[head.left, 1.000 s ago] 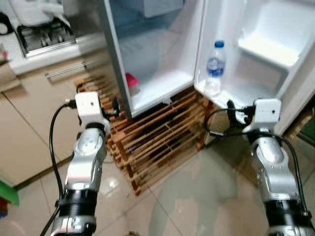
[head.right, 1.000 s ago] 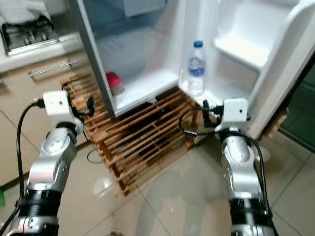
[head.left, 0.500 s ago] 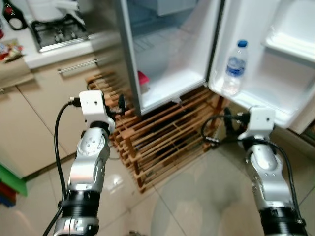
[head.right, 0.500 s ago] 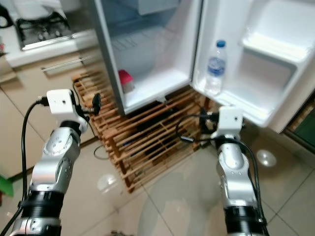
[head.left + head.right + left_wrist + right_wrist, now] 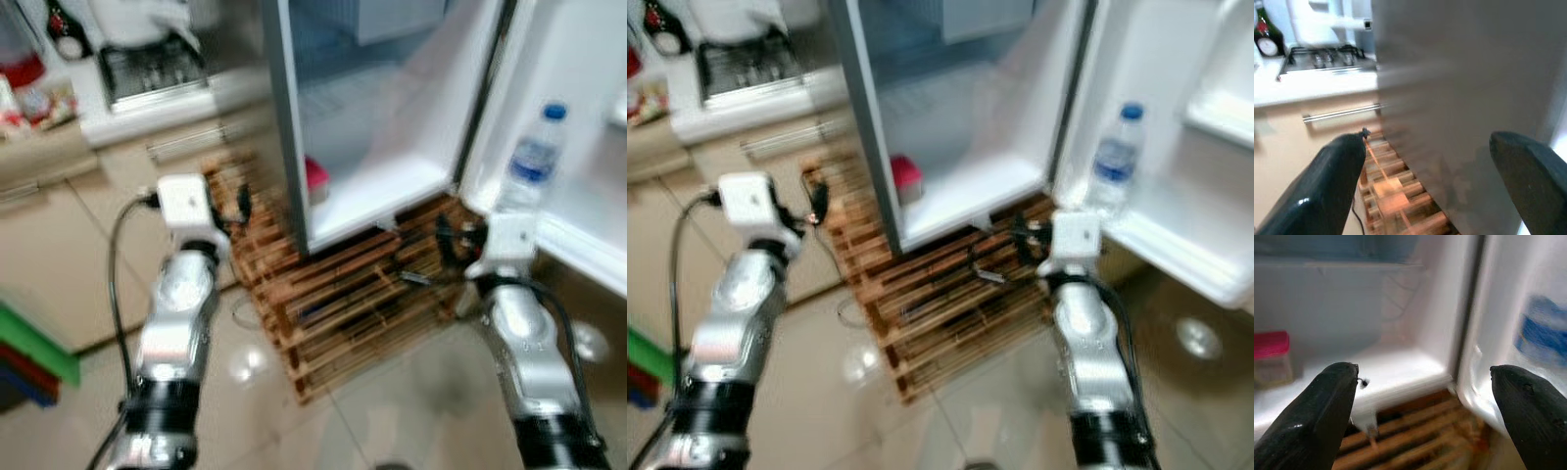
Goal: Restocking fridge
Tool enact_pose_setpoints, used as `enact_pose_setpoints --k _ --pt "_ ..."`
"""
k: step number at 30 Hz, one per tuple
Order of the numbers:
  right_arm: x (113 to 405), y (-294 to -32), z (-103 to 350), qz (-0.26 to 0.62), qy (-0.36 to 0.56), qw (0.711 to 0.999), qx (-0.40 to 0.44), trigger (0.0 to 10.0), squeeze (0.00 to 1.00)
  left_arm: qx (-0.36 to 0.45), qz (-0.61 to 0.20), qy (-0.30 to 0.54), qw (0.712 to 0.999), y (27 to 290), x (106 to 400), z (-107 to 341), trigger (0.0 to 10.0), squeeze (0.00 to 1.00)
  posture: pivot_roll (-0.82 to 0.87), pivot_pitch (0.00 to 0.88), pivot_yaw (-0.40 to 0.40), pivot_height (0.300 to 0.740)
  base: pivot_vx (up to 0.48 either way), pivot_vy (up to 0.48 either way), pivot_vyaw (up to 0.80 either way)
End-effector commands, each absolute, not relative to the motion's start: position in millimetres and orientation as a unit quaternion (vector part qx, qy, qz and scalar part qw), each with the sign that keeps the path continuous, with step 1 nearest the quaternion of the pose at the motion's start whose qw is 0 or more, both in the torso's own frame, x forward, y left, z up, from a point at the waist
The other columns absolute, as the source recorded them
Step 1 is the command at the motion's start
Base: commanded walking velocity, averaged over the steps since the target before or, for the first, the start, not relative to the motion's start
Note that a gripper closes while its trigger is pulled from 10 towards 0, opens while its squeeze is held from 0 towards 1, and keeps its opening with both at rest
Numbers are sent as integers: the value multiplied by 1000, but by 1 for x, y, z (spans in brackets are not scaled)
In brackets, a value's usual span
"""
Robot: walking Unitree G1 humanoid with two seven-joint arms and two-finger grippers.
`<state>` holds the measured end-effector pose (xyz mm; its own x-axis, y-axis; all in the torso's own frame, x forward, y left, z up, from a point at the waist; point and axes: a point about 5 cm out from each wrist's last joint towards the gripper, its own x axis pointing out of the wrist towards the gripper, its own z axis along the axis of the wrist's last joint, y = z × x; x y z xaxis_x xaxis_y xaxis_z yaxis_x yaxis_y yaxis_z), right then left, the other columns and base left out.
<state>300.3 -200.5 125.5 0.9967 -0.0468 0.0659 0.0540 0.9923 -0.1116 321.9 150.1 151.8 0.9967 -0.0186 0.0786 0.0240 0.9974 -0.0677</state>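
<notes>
- I am standing the rig before the open fridge (image 5: 382, 176); the head views are blurred, so fine detail is not readable.
- The fridge is sitting on a wooden pallet (image 5: 353, 294), its door (image 5: 1176, 127) swung wide on the robot's right.
- Stock visible so far: one water bottle (image 5: 529, 162) is standing upright in the lower door shelf, and a small jar with a pink lid (image 5: 906, 181) is sitting on the bottom floor of the cabinet, near its left wall. The rest of the cabinet is looking bare as far as I can see.
- The left gripper (image 5: 1430, 181) is hanging beside the grey outer side of the fridge with its fingers spread wide and nothing between them; the cooker top (image 5: 1327, 56) and counter lie beyond.
- The right gripper (image 5: 1425, 416) is pointing at the seam between cabinet and door, fingers likewise spread and empty; the jar and the blue label of the bottle are showing to either side of it.
- Judgement: restocking is at an early stage. At most two items are in, many shelves are free, and neither pincer is carrying anything.
- Judgement: what is left is fetching further items, placing them, and closing the door. Some food packets are visible on the counter at the left.
</notes>
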Motion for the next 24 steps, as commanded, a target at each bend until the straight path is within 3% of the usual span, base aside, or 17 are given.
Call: enact_pose_setpoints --k 1,7,24 --pt "302 -193 130 -16 -44 998 -46 10000 0 -28 -8 -53 998 157 321 157 10000 0 -108 0 79 740 292 -375 0" --pt "301 -195 129 -17 -43 998 -48 10000 0 -19 -26 -58 998 149 321 158 10000 0 -108 0 79 740 49 -62 0" --pt "300 -196 125 -14 -38 998 -52 10000 0 -47 -41 -91 994 146 320 167 10000 0 -109 0 83 740 0 -479 0"
